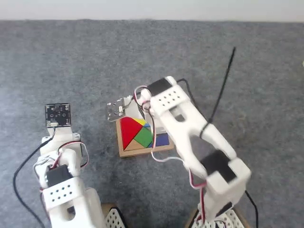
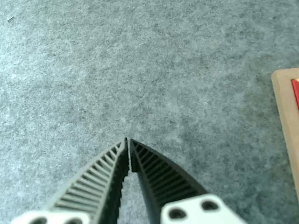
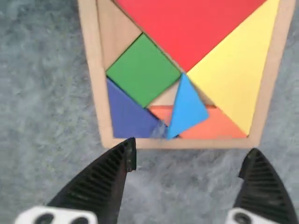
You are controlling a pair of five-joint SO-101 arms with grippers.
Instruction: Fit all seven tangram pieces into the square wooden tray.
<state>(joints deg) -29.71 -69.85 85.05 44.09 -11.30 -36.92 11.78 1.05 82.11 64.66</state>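
The square wooden tray [image 3: 98,93] [image 1: 142,151] lies mid-table and holds several pieces. A big red triangle [image 3: 191,23] [image 1: 127,131] and a big yellow triangle [image 3: 238,70] fill its far side. Closer in are a green square [image 3: 142,70] [image 1: 144,137] and a dark blue triangle [image 3: 126,116]. A light blue triangle [image 3: 187,109] lies askew, overlapping an orange piece [image 3: 215,127]. A bare wood gap [image 3: 117,39] shows beside the green square. My right gripper [image 3: 190,150] stands open just outside the tray's right rim, holding nothing. My left gripper [image 2: 129,141] is shut and empty over carpet, left of the tray edge [image 2: 285,116].
Grey carpet [image 1: 71,61] covers the whole table. The right arm [image 1: 190,128] stretches from the front right over the tray's right part. The left arm [image 1: 61,185] stands at the front left. A black cable [image 1: 221,90] rises behind the right arm.
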